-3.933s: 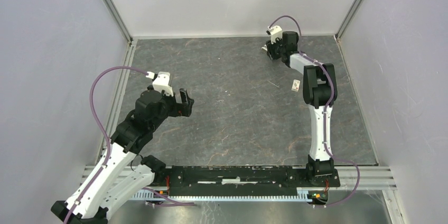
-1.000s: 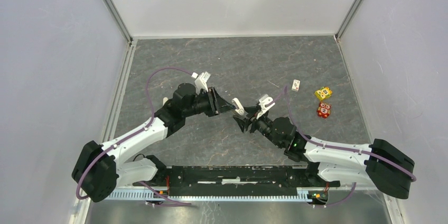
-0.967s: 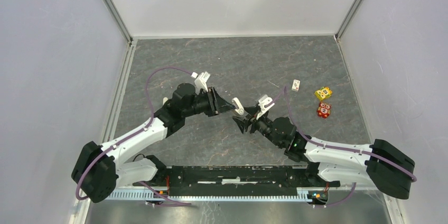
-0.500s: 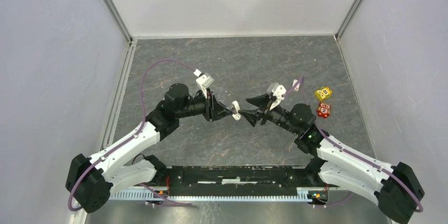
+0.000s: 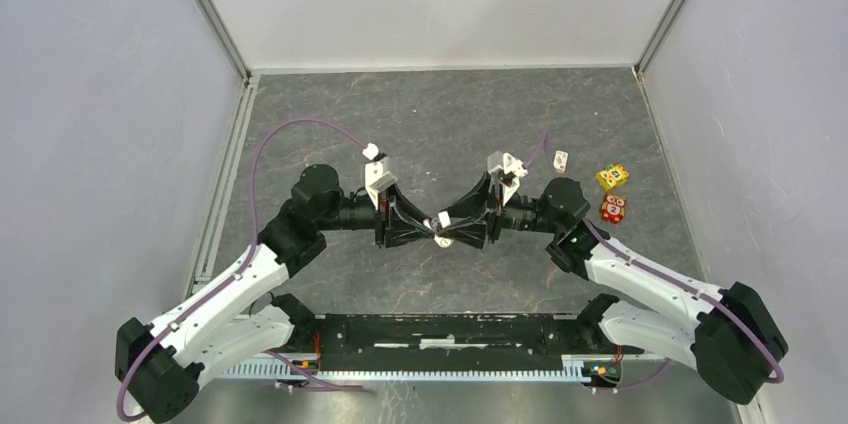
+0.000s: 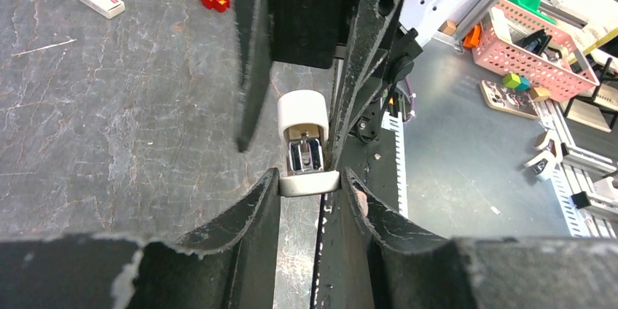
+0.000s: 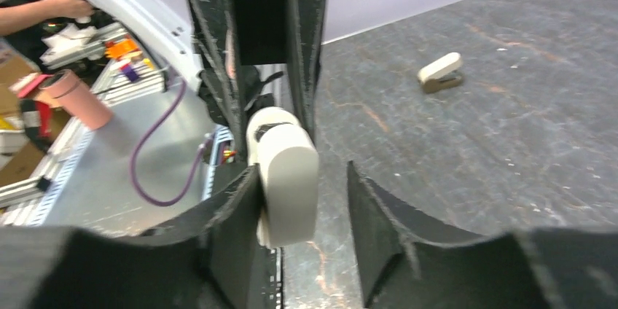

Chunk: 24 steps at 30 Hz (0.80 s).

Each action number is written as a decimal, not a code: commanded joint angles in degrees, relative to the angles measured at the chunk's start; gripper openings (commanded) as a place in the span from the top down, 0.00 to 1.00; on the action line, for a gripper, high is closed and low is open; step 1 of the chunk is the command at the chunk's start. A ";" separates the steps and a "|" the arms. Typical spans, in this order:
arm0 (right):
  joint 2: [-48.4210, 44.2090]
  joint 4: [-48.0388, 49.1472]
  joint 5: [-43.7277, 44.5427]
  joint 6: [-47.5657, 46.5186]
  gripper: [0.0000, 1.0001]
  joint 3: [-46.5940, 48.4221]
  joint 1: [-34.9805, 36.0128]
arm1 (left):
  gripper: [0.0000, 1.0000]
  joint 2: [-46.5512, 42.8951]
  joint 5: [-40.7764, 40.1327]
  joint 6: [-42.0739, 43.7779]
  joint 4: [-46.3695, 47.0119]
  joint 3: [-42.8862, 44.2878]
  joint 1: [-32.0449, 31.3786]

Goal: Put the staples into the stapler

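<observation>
the left arm [image 5: 235,284] and right arm [image 5: 640,279] reach inward, forearms low, grippers tip to tip; the left gripper [image 6: 310,178] clamps the stapler [image 6: 302,123] between both fingers; the right gripper [image 7: 302,174] stands parted around it, one finger touching, the other clear

The stapler [image 5: 440,223] is small and white, with a round top. It is up in the air over the middle of the table [image 5: 400,114], lying about level. Shiny metal shows inside one end. The left gripper [image 6: 310,178] pinches that end. The box [image 5: 561,158] of staples is tiny and whitish, with a red mark. It lies flat on the table, off to the right, well apart from the stapler.
</observation>
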 commanded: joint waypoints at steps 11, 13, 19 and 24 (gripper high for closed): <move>3.32 18.67 -8.06 9.12 0.99 -1.53 -0.13 | 0.76 -1.10 -3.36 4.41 0.49 -0.37 -0.30; 1.92 13.10 -5.21 3.51 1.00 -0.80 -0.13 | 0.39 -1.86 -9.32 0.96 -0.57 -0.25 -0.26; -2.91 -5.52 5.12 -13.66 1.00 2.46 -0.05 | 0.24 -2.28 -13.14 -11.22 -8.07 4.23 -0.14; -6.51 -4.20 11.84 -20.16 1.00 0.63 0.51 | 0.30 0.43 -15.28 -22.41 -10.75 6.90 -0.15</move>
